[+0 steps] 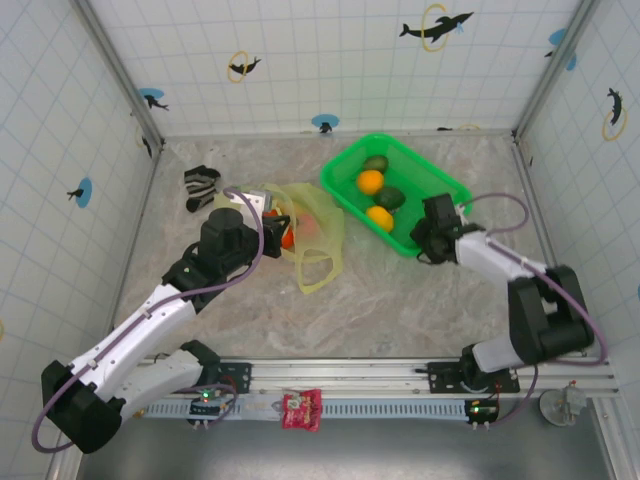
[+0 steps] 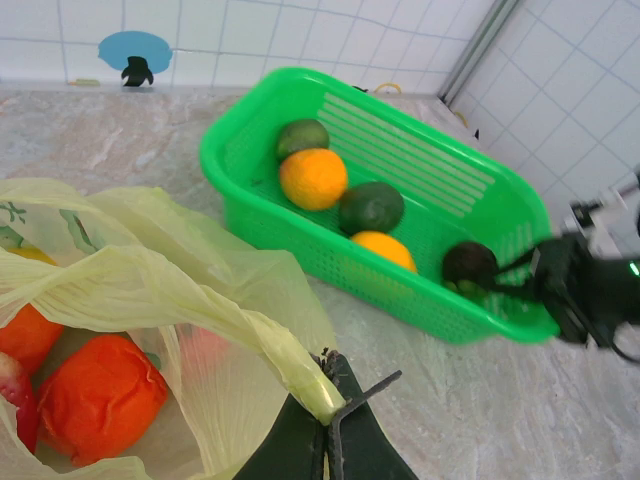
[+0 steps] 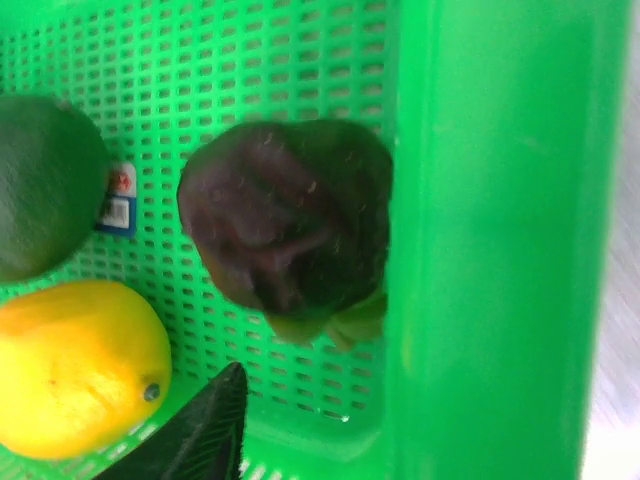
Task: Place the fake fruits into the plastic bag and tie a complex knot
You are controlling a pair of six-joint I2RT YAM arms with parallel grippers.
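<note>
The plastic bag (image 1: 315, 245) lies open at mid-table with red-orange fake fruits (image 2: 100, 398) inside. My left gripper (image 2: 328, 405) is shut on a twisted strip of the bag's rim and holds it up. One loop handle (image 1: 318, 270) lies loose on the table, and no knot is in view. The green basket (image 1: 440, 185) holds an orange fruit (image 1: 370, 181), a yellow one (image 1: 380, 217), two dark green ones (image 1: 390, 197) and a dark purple one (image 3: 285, 215). My right gripper (image 1: 428, 222) reaches into the basket's near right corner. It is open, one finger (image 3: 205, 425) just short of the purple fruit.
A striped black-and-white sock (image 1: 200, 185) lies at the back left, behind the left arm. Tiled walls close the table on three sides. The basket's tall near wall (image 3: 500, 250) stands right beside my right gripper. Bare marble (image 1: 400, 300) stretches between the bag and the arm bases.
</note>
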